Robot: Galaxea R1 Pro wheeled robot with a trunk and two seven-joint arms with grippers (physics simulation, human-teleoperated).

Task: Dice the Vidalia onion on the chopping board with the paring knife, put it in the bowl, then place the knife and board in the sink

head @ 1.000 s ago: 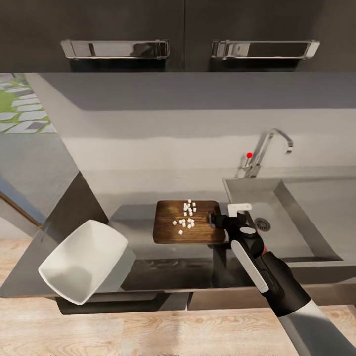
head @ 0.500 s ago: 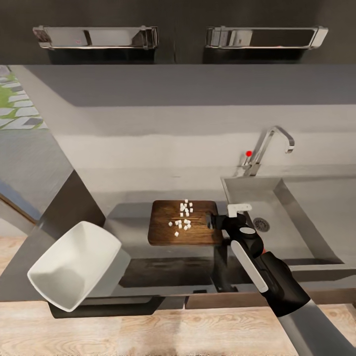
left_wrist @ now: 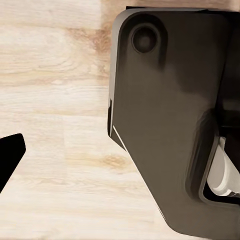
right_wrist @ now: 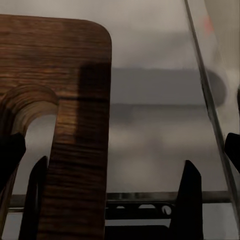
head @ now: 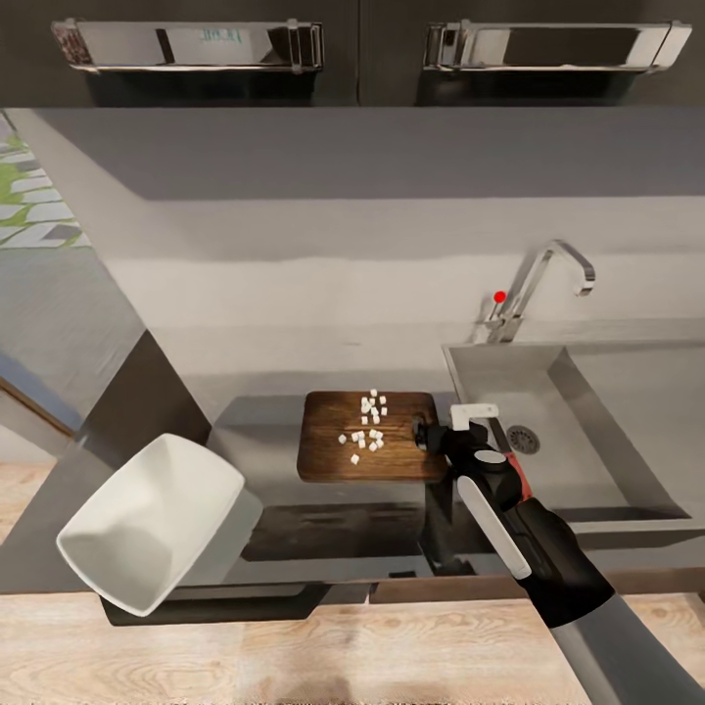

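Beside the dark brown wooden chopping board (head: 367,437), the right gripper (head: 443,431) hangs with jaws apart. White diced onion (head: 368,423) sits loose on top, so lifting level seems wise. Left gripper: cannot tell.

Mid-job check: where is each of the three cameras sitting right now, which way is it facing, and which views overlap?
Head view: high, facing forward and down on the countertop, chopping board, bowl and sink; right arm and right gripper show.
Left wrist view: facing down at the wooden floor and a dark robot part.
Right wrist view: low behind the board's handle slot, its dark jaws framing it.
Head and right wrist views share the board.
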